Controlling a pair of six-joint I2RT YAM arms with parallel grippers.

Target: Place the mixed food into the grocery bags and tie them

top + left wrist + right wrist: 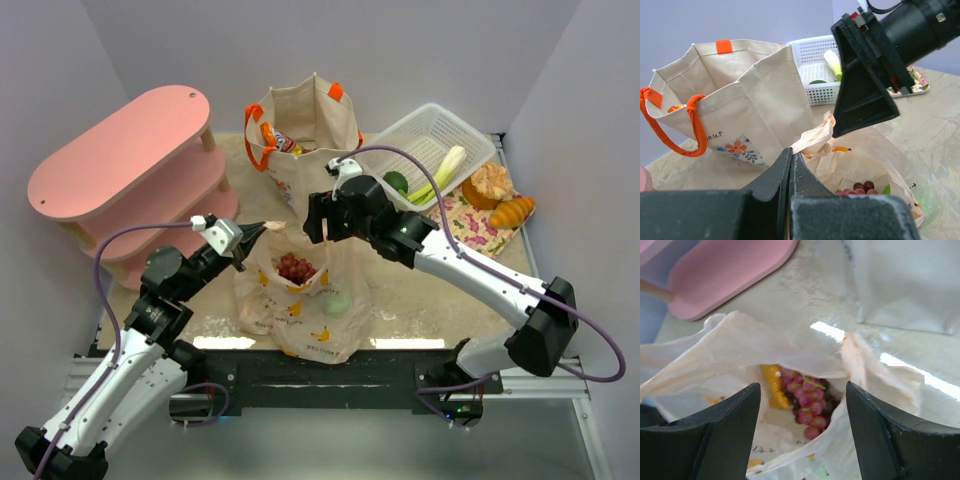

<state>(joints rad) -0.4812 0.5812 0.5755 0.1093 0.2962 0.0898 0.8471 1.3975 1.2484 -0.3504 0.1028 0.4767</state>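
**A:** Where's the bag you're working on, and what has hold of it?

**B:** The peach plastic bag (300,310) lies at the middle of the table (420,290), close to its near edge. Your left hand (790,170) is clenched on one twisted handle (815,137) and holds it up. Your right hand (801,390) hangs over the bag's mouth with its jaws spread wide and nothing in them.

**A:** How will that bag handle?

**B:** I'd judge it a thin, crinkly film, limp and a bit slippery. It will sag shut wherever you let go. The dark grapes (807,405) and an orange piece (772,387) inside it weigh the bottom down, and the grapes bruise easily. Take hold of the loose handle strip on the side opposite your left hand, high up and well clear of the fruit. Bunch it before you close, because a single layer could slide out of the pads.

**A:** And the rest?

**B:** The canvas tote (305,125) stands towards the far edge. It's stiff and boxy and stands open on its own, with a shiny snack packet (272,138) inside. The white slatted basket (430,135) at the far right corner holds a leek (447,168) and a round green vegetable (396,182). The golden bread (512,211) sits beside it, near the right edge.
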